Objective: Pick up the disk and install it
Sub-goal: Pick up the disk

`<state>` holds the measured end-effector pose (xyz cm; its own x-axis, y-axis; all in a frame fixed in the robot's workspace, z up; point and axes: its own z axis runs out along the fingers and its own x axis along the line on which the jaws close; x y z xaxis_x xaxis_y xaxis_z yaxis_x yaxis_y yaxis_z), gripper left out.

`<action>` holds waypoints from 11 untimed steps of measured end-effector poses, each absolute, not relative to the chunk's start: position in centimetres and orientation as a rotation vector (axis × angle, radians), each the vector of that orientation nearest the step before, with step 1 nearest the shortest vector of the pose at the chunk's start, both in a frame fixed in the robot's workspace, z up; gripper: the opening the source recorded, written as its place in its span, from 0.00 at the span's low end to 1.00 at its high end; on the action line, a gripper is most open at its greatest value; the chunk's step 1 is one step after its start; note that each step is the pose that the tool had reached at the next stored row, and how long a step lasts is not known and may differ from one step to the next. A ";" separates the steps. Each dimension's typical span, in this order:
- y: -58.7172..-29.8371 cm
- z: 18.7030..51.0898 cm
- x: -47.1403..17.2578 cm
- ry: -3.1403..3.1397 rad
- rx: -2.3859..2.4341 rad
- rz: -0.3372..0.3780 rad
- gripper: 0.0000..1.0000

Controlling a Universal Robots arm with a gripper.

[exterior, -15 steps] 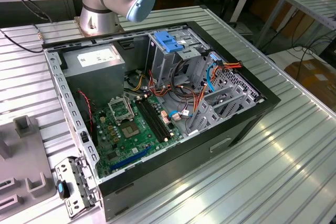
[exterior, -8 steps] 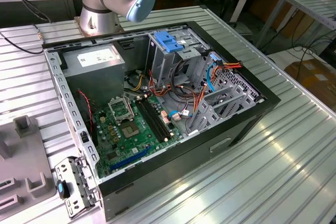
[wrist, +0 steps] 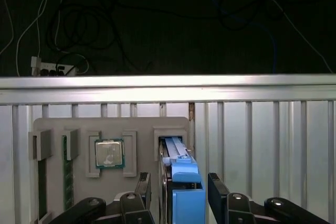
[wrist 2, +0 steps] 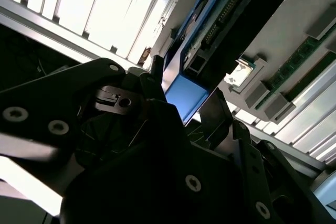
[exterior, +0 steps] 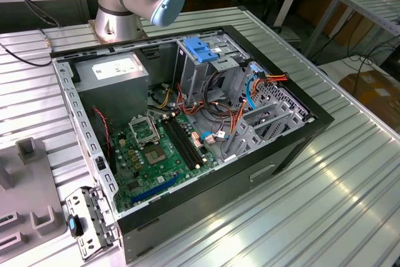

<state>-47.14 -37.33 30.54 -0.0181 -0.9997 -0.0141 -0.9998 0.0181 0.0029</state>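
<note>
As the disk [wrist: 178, 153] stands on edge in a slot of a grey holder plate [wrist: 79, 124], the gripper [wrist: 180, 179] straddles it in the first wrist view. Its black fingers [wrist: 216, 190] are spread to either side of the blue side rail. A thin dark gap shows between one finger and the drive's metal body; whether the other finger touches the rail cannot be told. Just beside the disk on the same plate, a square processor chip [wrist: 109, 154] lies flat in its own pocket, and green memory sticks [wrist: 67, 171] sit in narrow slots farther along. The plate rests on a ribbed aluminium tabletop [wrist: 262, 145], beyond whose edge a white power strip [wrist: 52, 68] and loose cables lie in shadow. In the second wrist view, the disk's blue rail and dark circuit-board side show between the fingers. At the centre of the exterior view, an open computer case [exterior: 294, 148] lies on the tabletop with its green motherboard [exterior: 156, 154] exposed. A grey power supply box [exterior: 115, 73] with a white sticker sits in the case's upper left corner. A metal drive cage [exterior: 206, 73] with a light-blue latch [exterior: 201, 50] stands next to it. The arm's base [exterior: 119, 23] rises at the upper left of the frame, behind the case.
</note>
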 end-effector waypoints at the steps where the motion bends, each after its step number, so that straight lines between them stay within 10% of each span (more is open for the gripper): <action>1: -37.3 30.5 -47.1 2.236 -2.196 0.019 0.55; 11: -37.3 30.5 -46.9 2.236 -2.195 0.019 0.55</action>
<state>-46.86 -37.32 30.48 -0.0184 -0.9997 -0.0141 -0.9998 0.0184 0.0027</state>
